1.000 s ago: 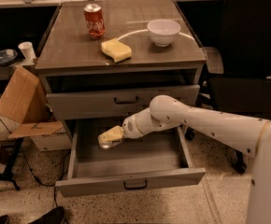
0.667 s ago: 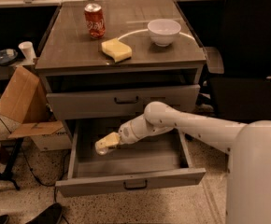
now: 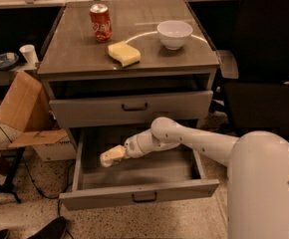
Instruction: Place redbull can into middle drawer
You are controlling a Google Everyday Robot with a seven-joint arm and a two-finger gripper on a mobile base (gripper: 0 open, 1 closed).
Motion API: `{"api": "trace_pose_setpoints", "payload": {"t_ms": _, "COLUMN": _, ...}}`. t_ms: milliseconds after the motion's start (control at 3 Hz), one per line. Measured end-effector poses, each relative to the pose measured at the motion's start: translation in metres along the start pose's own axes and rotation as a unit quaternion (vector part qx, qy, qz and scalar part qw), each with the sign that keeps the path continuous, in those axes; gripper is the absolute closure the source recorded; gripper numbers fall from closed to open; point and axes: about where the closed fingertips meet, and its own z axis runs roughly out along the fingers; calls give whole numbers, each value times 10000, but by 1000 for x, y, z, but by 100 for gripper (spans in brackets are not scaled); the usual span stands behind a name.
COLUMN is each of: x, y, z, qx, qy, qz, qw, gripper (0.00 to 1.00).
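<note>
The middle drawer (image 3: 184,189) is pulled wide open below the upper drawer front (image 3: 134,108). My arm reaches in from the right. My gripper (image 3: 110,156) is inside the drawer at its left half, low over the drawer floor. The redbull can shows in the gripper, which is opening.
On the cabinet top stand a red-orange soda can (image 3: 100,22), a yellow sponge (image 3: 124,54) and a white bowl (image 3: 174,34). A cardboard box (image 3: 22,103) leans at the left. A black chair (image 3: 269,59) stands at the right. A dark stand foot (image 3: 5,195) lies on the floor at the left.
My gripper has moved a little left and lower inside the open drawer. The things on the cabinet top have not moved.
</note>
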Motion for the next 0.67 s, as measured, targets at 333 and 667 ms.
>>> {"api": "trace_pose_setpoints", "payload": {"t_ms": 333, "x": -7, "y": 12, "z": 2, "qx": -172, "qy": -163, "qz": 14, "qw": 9997, "gripper": 51}}
{"api": "trace_pose_setpoints", "payload": {"t_ms": 667, "x": -7, "y": 13, "z": 3, "qx": -179, "qy": -161, "qz": 12, "qw": 9997, "gripper": 21}}
